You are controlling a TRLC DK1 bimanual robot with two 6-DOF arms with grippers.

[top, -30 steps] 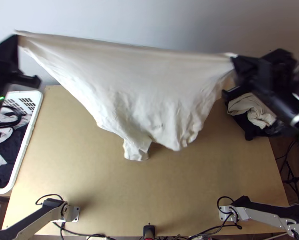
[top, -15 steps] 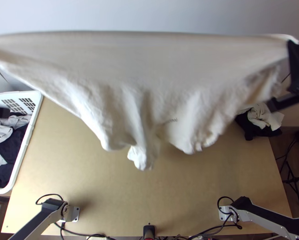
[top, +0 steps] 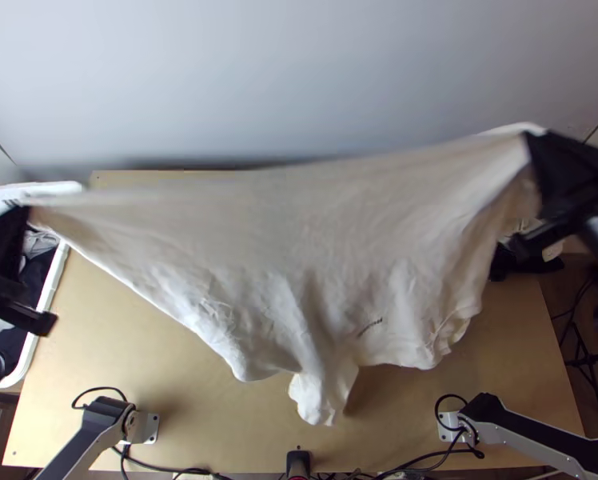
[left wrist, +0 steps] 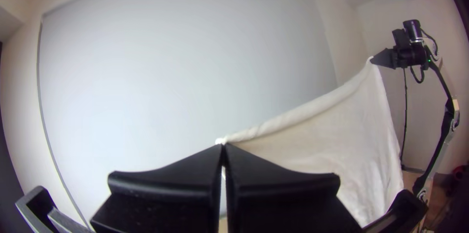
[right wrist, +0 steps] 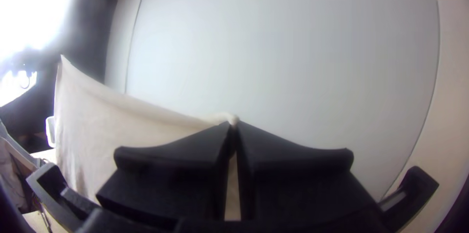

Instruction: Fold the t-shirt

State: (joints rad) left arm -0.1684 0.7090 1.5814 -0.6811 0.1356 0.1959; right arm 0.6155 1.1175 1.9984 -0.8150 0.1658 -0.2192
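Left tool [top: 27, 210]: closed on one corner of the t-shirt [top: 299, 232], at the left of the top view. In the left wrist view its two black fingers [left wrist: 166, 179] meet at the tips, with cream cloth pinched between them.

Right tool [top: 529, 138]: likewise closed, gripping the opposite end of the same edge, at the right of the top view. The right wrist view shows cloth caught at its fingertips.

T-shirt: cream, held up over the bench [top: 179, 424]. The held edge runs taut between the two grips; below it the fabric hangs unfolded, rippled toward the bottom. One narrower piece [top: 319, 396] dangles lowest, near the middle. A small dark mark [top: 370, 326] sits on the lower part.

Surroundings: white basket [top: 53, 284] with grey and dark clothes at the bench's left side; heap of cloth [top: 505, 262] at the right; large pale panel [left wrist: 171, 67] behind.
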